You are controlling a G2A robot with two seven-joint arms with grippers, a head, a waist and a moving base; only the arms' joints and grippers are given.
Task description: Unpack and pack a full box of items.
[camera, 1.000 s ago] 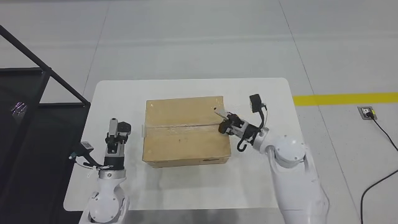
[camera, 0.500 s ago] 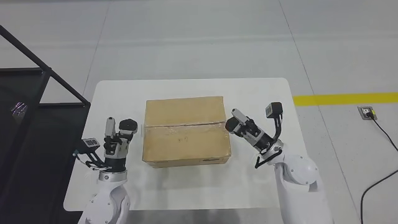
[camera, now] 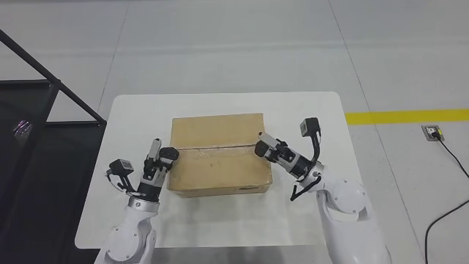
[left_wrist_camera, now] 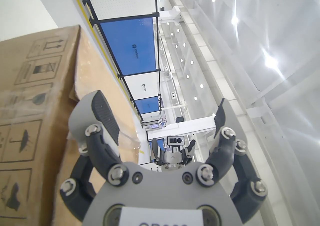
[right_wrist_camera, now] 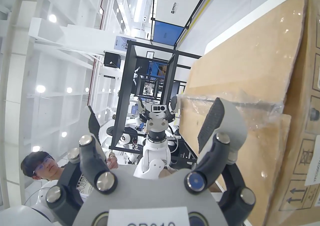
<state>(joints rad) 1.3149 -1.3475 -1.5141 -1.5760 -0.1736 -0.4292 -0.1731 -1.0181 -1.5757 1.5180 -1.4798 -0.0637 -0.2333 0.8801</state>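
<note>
A closed cardboard box (camera: pixel 218 152) sits in the middle of the white table (camera: pixel 311 114), with clear tape along its top seam (camera: pixel 220 147). My left gripper (camera: pixel 163 152) is open at the box's left end, by the seam. In the left wrist view, the left gripper (left_wrist_camera: pixel 160 109) holds nothing, with one finger beside the box (left_wrist_camera: pixel 37 86). My right gripper (camera: pixel 261 145) is open at the right end of the seam. In the right wrist view, the right gripper (right_wrist_camera: pixel 153 117) has one finger close to the taped seam (right_wrist_camera: pixel 225 103) of the box (right_wrist_camera: pixel 250 71).
A black metal frame (camera: pixel 44 103) stands off the table's left side. Bare table strips lie in front of the box and on both of its sides.
My left gripper has moved right, up to the box's left end. My right gripper drew back from the box's right end, then returned to the seam.
</note>
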